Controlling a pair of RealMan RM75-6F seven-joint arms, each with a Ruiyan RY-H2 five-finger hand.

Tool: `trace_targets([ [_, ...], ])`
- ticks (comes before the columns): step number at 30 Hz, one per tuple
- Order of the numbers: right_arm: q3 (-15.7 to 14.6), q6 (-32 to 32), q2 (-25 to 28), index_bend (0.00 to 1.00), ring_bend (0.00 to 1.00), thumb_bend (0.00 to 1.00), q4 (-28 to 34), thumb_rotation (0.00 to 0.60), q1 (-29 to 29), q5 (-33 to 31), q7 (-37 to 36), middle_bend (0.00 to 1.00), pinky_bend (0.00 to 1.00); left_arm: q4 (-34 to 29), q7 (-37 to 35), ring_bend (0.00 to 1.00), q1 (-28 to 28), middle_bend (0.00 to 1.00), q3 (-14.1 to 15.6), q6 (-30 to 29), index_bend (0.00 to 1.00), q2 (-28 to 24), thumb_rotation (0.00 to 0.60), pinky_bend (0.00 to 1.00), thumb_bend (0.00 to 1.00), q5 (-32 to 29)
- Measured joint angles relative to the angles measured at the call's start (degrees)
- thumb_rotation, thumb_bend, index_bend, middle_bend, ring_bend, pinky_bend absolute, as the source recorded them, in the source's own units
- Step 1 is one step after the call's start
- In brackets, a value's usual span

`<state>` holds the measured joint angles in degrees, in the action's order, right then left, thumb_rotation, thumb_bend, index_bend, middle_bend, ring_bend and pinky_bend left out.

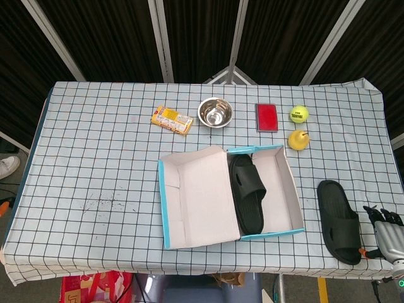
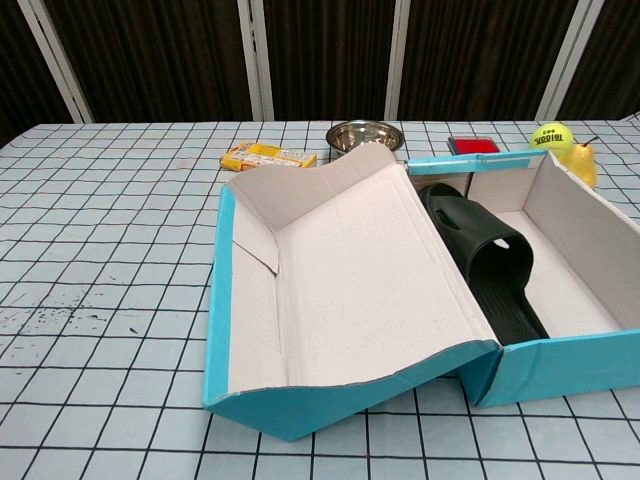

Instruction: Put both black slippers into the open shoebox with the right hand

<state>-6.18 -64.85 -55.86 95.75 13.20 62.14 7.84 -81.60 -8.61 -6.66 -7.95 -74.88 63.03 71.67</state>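
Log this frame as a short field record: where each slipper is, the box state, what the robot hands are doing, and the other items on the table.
slipper in box: one black slipper lying in the left part of the shoebox tray
slipper outside: second black slipper on the tablecloth, right of the box
shoebox: open, lid folded out to the left
right robot hand: at the table's right edge, beside the outside slipper, holding nothing
left robot hand: not in view
far side: snack packet, metal bowl, red case, tennis ball, pear

Bowl (image 1: pixel 215 113), snack packet (image 1: pixel 172 118), red case (image 1: pixel 266 117), tennis ball (image 1: pixel 298 113), pear (image 1: pixel 298 140).
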Motion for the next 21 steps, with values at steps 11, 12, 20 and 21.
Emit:
trace_targets([
  [11,0.48,-0.05,-5.36,0.09,0.01,0.18,-4.68,0.600,-2.10,2.09,-1.26,0.13,0.00,-0.08,0.38,0.00,-0.12,0.00,0.14,0.13,0.01,0.05,0.600,0.07,0.33,0.18],
  [12,0.54,-0.29,-5.99,0.09,0.01,0.18,-5.37,0.600,-2.33,2.47,-1.53,0.13,0.00,-0.10,0.45,0.00,-0.12,0.00,0.13,0.08,0.01,0.07,0.600,0.07,0.33,0.18],
  [20,1.31,-3.06,-11.45,0.09,0.01,0.18,-12.27,0.600,-4.03,7.27,-3.76,0.13,0.00,-0.33,1.19,0.00,-0.26,0.00,0.22,0.21,0.01,0.23,0.600,0.07,0.33,0.12],
  [21,1.44,-3.36,-12.04,0.09,0.01,0.18,-13.02,0.600,-4.17,7.73,-4.05,0.13,0.00,-0.36,1.28,0.00,-0.27,0.00,0.22,0.20,0.01,0.24,0.600,0.07,0.33,0.07],
])
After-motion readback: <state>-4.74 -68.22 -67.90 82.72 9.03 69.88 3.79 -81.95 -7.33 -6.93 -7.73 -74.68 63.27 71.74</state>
